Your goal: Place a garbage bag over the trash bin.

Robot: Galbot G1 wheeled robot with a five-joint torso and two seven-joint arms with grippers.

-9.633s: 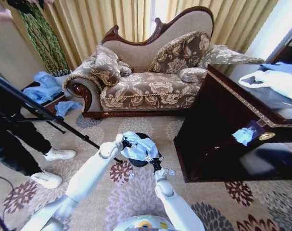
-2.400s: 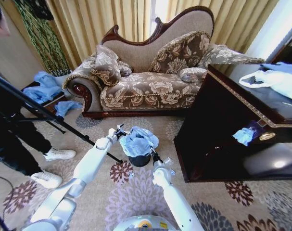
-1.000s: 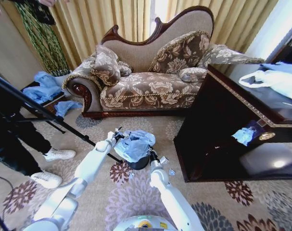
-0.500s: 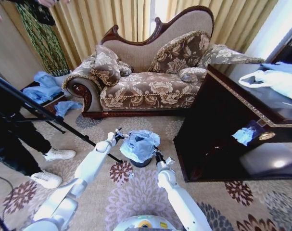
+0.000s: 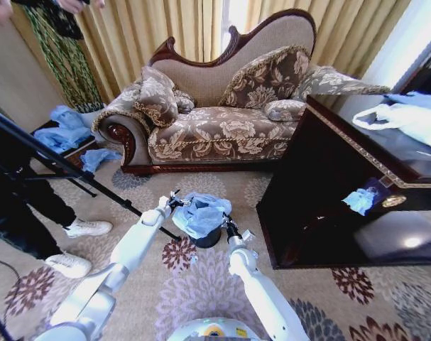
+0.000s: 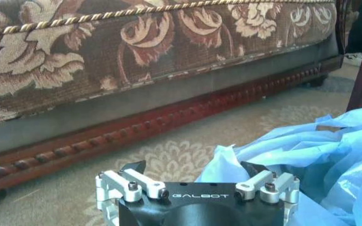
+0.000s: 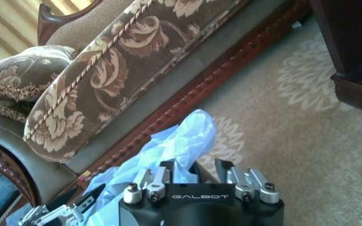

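Garbage bag (image 5: 203, 213): the light-blue plastic is lying crumpled over the top of the trash bin, bunching up above it and spilling toward the sofa side; one edge is reaching the left claw, another the right claw.
Trash bin (image 5: 209, 238): the small black cylinder is standing on the patterned carpet in front of the sofa, beside the dark table, with just its lower wall peeking out beneath the bag.
Left claw (image 6: 195, 169): it is hovering at the bag's left edge, near the carpet; its two dark fingertips are standing apart, released, with a fold of blue plastic rising between and behind them. Whether the plastic is touching the fingers, I cannot tell.
Right claw (image 7: 205, 165): it is sitting at the bag's right edge, partly open around a puff of the garbage bag that is sticking up between its fingers.
Sofa (image 5: 222, 114): the floral upholstered piece is standing behind the bin, with its carved wooden base rail running along the carpet.
Table (image 5: 329, 185): the dark wooden piece is standing just right of the bin.
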